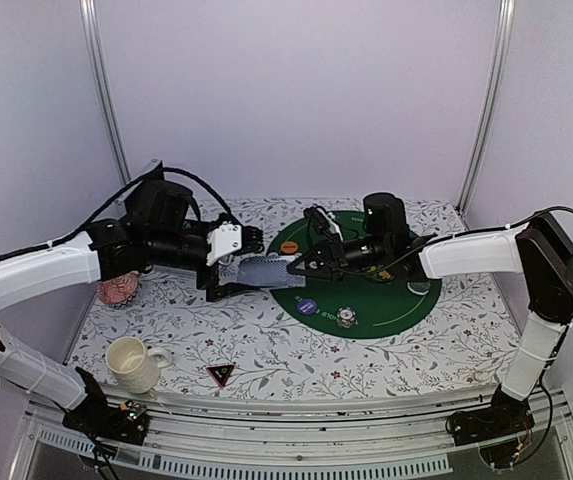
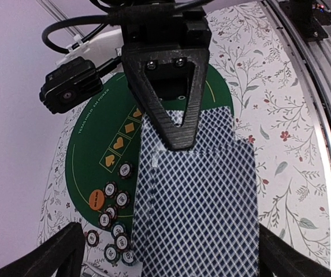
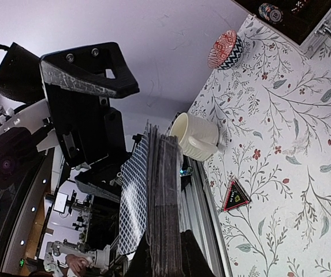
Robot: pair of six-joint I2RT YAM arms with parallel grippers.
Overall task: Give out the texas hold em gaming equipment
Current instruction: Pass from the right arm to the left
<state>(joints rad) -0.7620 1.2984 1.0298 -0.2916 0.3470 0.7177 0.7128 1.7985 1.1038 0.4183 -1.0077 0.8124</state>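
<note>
Left gripper (image 1: pixel 244 268): wide open around the playing cards (image 2: pixel 197 208), one finger at each long edge, not yet gripping them.
Right gripper (image 1: pixel 294 267): nipped onto the far end of the same cards; one black finger lies flat on the top card.
Playing cards: fanned slightly, the top ones shifted off the rest, at the left rim of the green mat (image 1: pixel 396 300).
Poker chips (image 2: pixel 116 222): clustered on the mat around the orange button (image 2: pixel 96 201).
Blue button (image 1: pixel 308 306): on the mat's near side, a lone chip (image 1: pixel 346 317) beside it.
Triangular marker (image 1: pixel 220 374): near the front edge, right of the cream mug (image 1: pixel 128 362).
Pink dish (image 1: pixel 118 290): partly hidden under the left arm.
</note>
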